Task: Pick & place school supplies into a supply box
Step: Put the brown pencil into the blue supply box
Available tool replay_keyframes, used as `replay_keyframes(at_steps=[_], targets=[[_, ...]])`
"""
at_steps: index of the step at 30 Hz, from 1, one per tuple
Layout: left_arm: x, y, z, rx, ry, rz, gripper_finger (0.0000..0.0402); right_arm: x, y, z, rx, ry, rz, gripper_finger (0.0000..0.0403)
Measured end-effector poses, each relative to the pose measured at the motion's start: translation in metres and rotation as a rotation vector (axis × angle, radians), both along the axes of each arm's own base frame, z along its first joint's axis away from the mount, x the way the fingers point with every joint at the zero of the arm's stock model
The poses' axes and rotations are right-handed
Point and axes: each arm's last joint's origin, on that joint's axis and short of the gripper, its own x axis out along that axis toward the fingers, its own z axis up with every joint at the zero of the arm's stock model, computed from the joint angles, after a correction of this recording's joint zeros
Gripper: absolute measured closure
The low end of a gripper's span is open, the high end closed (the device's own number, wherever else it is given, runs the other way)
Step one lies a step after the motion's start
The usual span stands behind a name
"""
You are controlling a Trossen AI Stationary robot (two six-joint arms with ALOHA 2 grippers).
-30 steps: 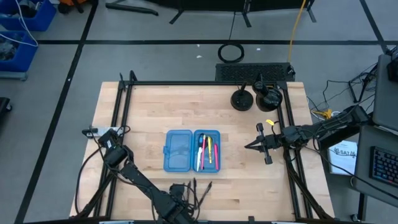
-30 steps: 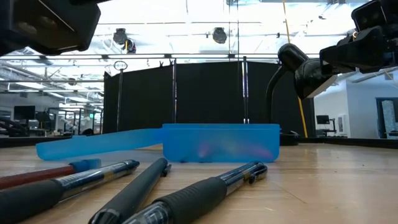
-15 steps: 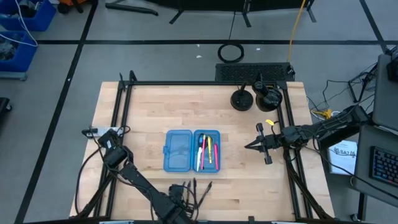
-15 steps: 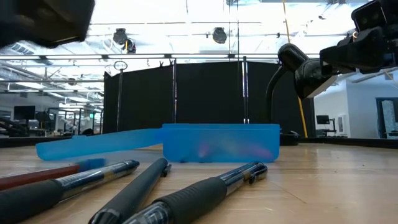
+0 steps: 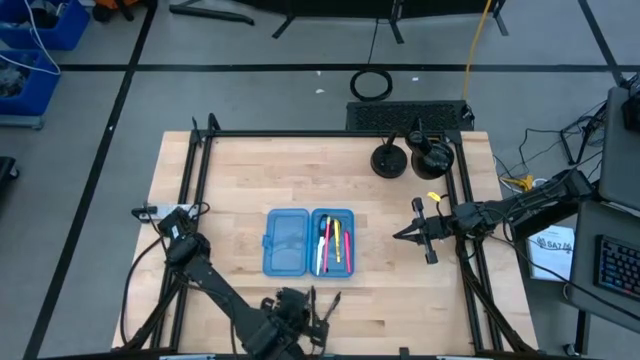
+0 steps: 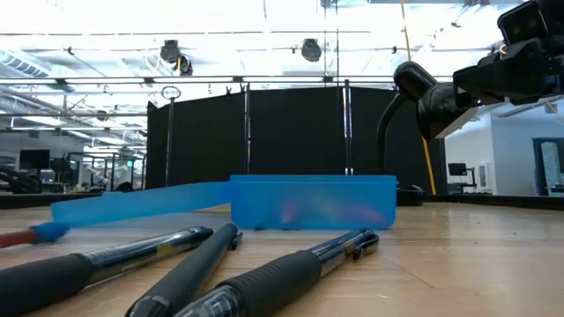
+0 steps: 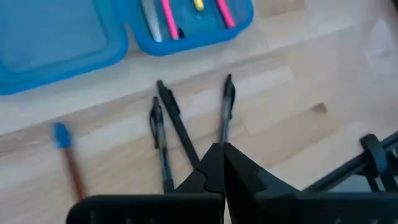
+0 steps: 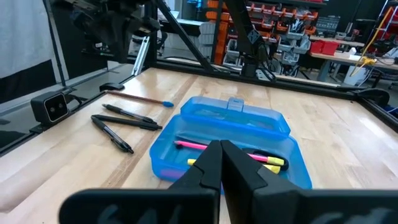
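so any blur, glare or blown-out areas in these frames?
Left wrist view: soft with motion blur, worst on the blue-tipped pencil; the black pens smear too. Low view: ceiling lights blown out white, nearest pens out of focus, supply box sharper. Right wrist view: gripper blurred up close, box contents clear. High view: even light, no glare.

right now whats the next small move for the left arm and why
Probably move the left gripper left to the blue-tipped pencil and pick it up: it and three black pens lie loose beside the open supply box, its fingers look closed and empty above them, and the right gripper waits off to the side.
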Motion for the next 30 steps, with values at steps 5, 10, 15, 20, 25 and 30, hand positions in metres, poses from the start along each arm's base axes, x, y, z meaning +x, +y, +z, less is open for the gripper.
replay_keyframes(at_steps=[5,10,15,20,25,30], targets=[[0.001,0.003,-0.013,-0.106,0.179,-0.08,0.0383,0.0,0.0,0.0,0.018,0.006,-0.001,0.0403],[-0.026,-0.003,-0.039,-0.227,0.518,-0.092,0.0354,0.0,0.0,-0.002,0.015,0.02,-0.002,0.0403],[-0.051,-0.015,-0.054,-0.253,0.642,-0.003,0.0294,0.0,0.0,-0.002,0.014,0.025,-0.002,0.0403],[-0.054,-0.011,-0.057,-0.138,0.603,-0.005,0.0215,0.0,0.0,-0.002,0.014,0.021,-0.002,0.0403],[-0.04,0.012,-0.056,-0.091,0.651,-0.02,0.016,0.0,0.0,0.001,0.026,-0.007,-0.001,0.0403],[-0.024,0.038,-0.065,-0.082,0.71,-0.074,0.0153,0.0,0.0,0.001,0.065,-0.003,-0.004,0.0403]])
